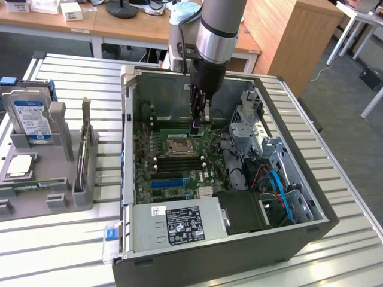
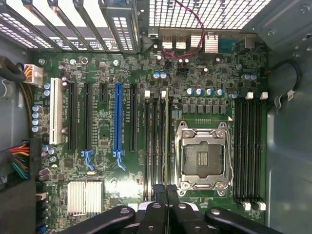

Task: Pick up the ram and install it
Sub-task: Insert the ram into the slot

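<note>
Exterior view, slatted table (image 1: 60, 251): open computer case (image 1: 239, 263), motherboard (image 2: 204, 83) exposed; grey tray (image 1: 60, 197) on the exterior view's left. End effector (image 2: 165, 190): fingers drawn together, holding the ram, over memory slots (image 2: 155, 141) beside the bare processor socket (image 2: 202, 156). Ram (image 1: 29, 186): in the gripper, seen edge-on. Judged light, stiff, fragile; hold by long edges, avoiding chips.

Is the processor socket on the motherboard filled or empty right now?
Empty. In the wrist view the processor socket shows its bare grid of contacts inside its metal frame, with no chip seated in it.
</note>
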